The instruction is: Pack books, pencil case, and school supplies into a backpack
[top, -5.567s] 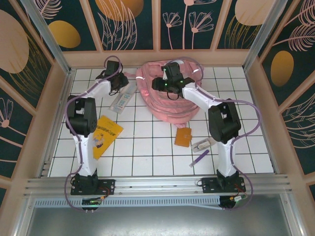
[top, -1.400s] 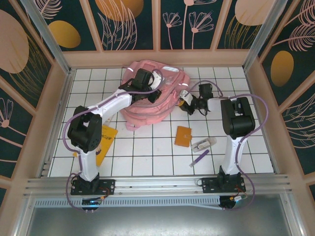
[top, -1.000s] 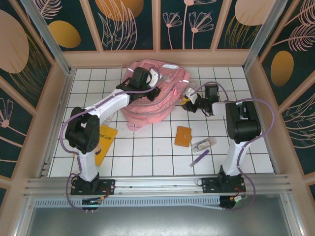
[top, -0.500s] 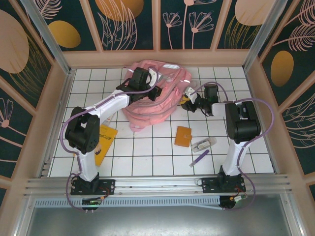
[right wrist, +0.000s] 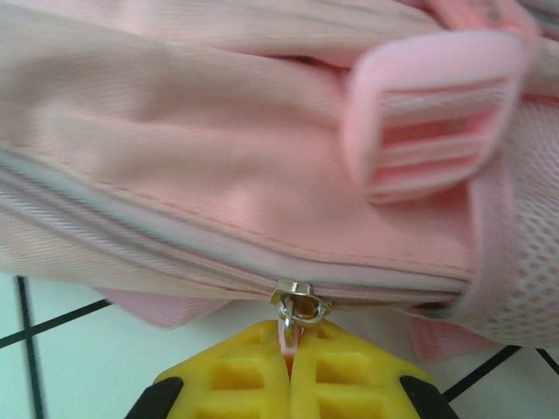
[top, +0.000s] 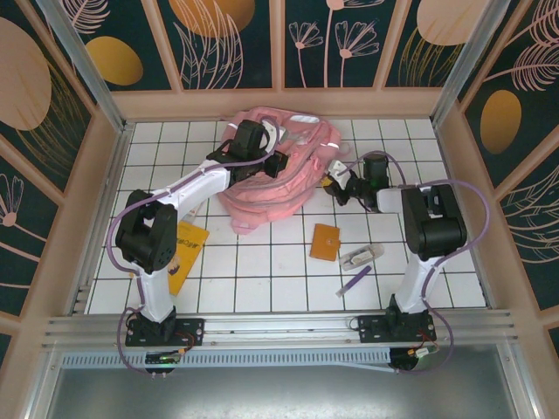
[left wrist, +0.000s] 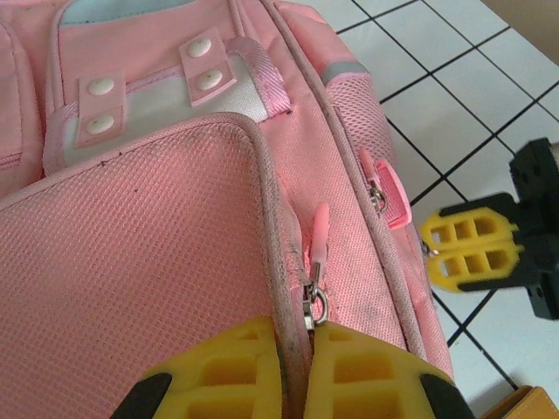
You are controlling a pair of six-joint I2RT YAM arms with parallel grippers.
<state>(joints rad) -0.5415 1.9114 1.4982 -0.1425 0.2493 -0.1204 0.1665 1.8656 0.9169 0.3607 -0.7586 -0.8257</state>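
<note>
The backpack [top: 279, 175] lies on the bench [top: 262, 262] between your arms. Your right end effector [right wrist: 291, 336] is clenched on the zipper pull [right wrist: 299, 307] at its right edge; the zipper [right wrist: 131, 240] runs sideways along that edge, so pull along it. Your left end effector [left wrist: 295, 339] pinches the backpack's front seam.

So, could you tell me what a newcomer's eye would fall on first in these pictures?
The large pink backpack at the far middle of the table stands out, with the left gripper shut on its front seam and the right gripper shut on its side zipper pull. Nearer, the orange booklet lies unpacked.
</note>
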